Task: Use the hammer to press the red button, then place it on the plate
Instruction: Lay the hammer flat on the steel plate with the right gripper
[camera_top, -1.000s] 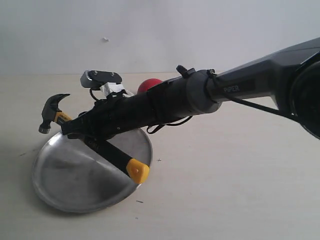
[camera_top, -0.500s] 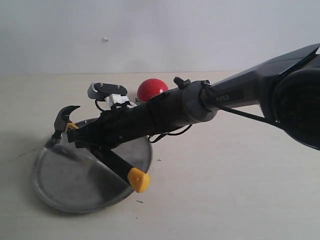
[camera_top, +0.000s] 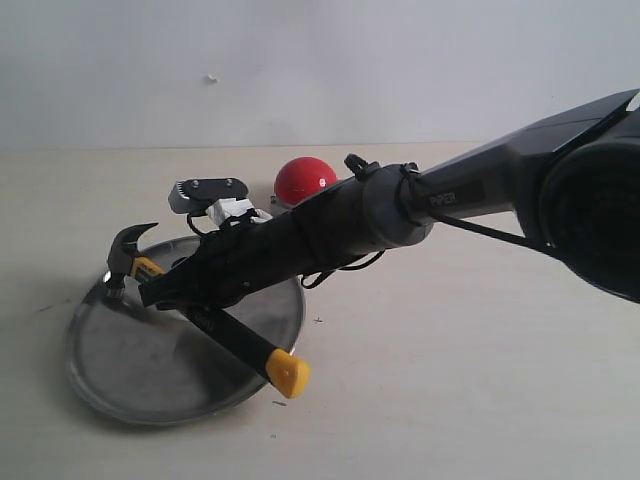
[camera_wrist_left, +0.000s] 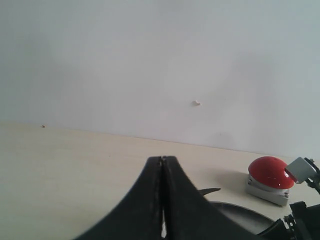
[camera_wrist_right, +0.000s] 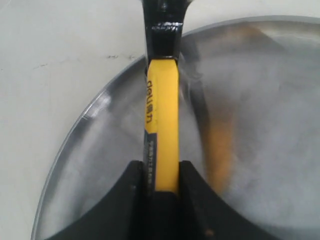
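My right gripper (camera_wrist_right: 161, 172) is shut on the hammer (camera_wrist_right: 161, 120), gripping its black-and-yellow handle. In the exterior view the right gripper (camera_top: 185, 290) holds the hammer (camera_top: 272, 365) low over the silver plate (camera_top: 130, 365). The dark head (camera_top: 128, 255) is at the plate's far left rim and the yellow end sticks out past the near right rim. Whether the hammer touches the plate I cannot tell. The red button (camera_top: 306, 180) sits on the table behind the arm, also visible as the red button (camera_wrist_left: 271, 175) in the left wrist view. My left gripper (camera_wrist_left: 162, 160) is shut and empty.
The right arm (camera_top: 450, 200) stretches across the table from the right edge. A pale wall (camera_top: 320, 60) closes the back. The plate rim (camera_wrist_left: 240, 212) shows beside the left gripper. Bare table (camera_top: 470, 380) lies to the right of the plate.
The right gripper has lowered the hammer toward the plate. The head dropped from above the left rim down to it, and the yellow end slid lower and right.
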